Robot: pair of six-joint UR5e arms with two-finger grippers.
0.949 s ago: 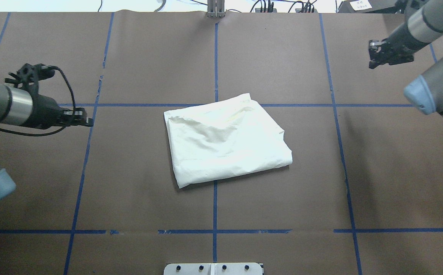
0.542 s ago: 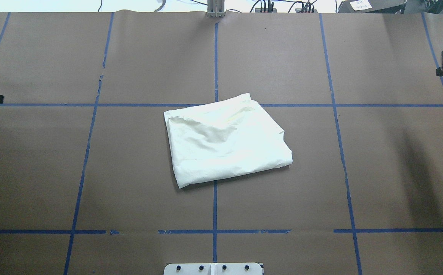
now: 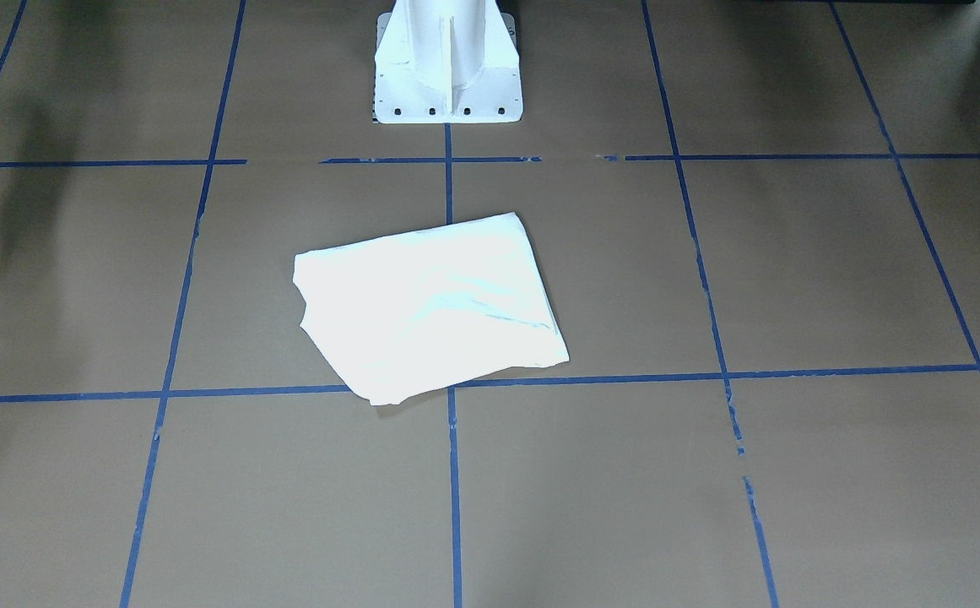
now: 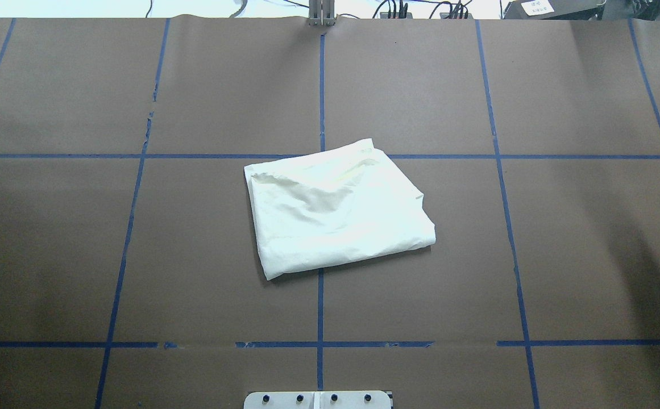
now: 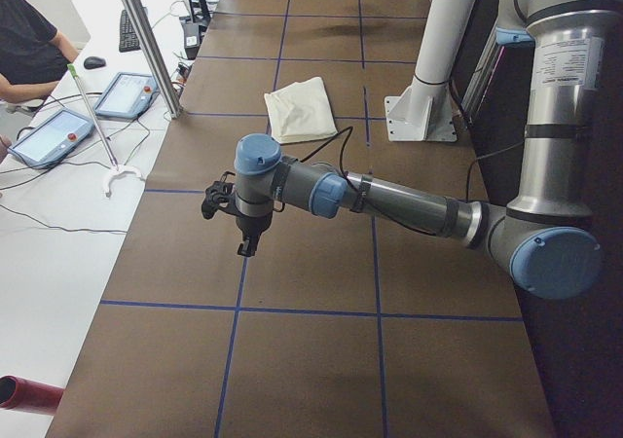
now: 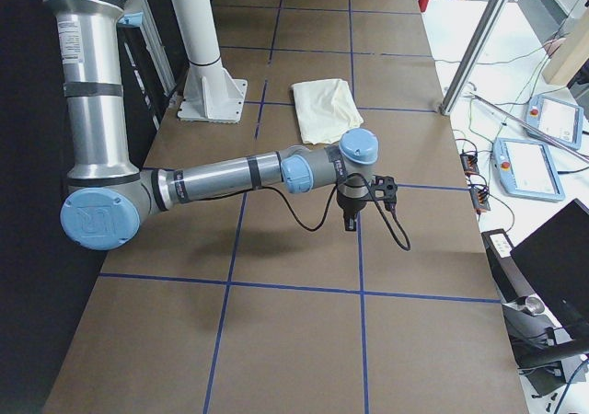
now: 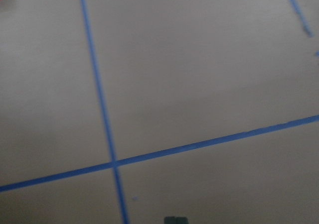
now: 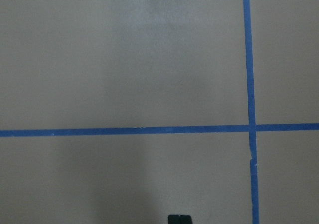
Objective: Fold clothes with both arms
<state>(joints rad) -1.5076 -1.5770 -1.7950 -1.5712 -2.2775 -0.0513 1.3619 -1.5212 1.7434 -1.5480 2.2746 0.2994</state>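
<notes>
1. The shirt (image 4: pixel 335 210) lies folded into a rough rectangle in the middle of the table (image 4: pixel 136 255). The plain cream side is up, and no print shows.
2. It lies over the crossing of two blue tape lines (image 4: pixel 320 307), with its far corner a little past the cross line.
3. In the front view the shirt (image 3: pixel 426 308) is between the white pedestal (image 3: pixel 447 59) and the nearer cross line. It is apart from the pedestal, and its near corner reaches the tape.
4. Both arms are well apart from the shirt, each toward its own end of the table.
5. The left arm (image 5: pixel 389 200) stretches low over the table, and the left gripper (image 5: pixel 246 247) points down above a tape line. It is barely open. No cloth is in it.
6. The right arm (image 6: pixel 221 177) is stretched the same way, and the right gripper (image 6: pixel 350 223) points down beside a tape line. It is nearly shut, and no cloth is in it.
7. Each wrist view shows mostly the brown table and the tape lines.
</notes>
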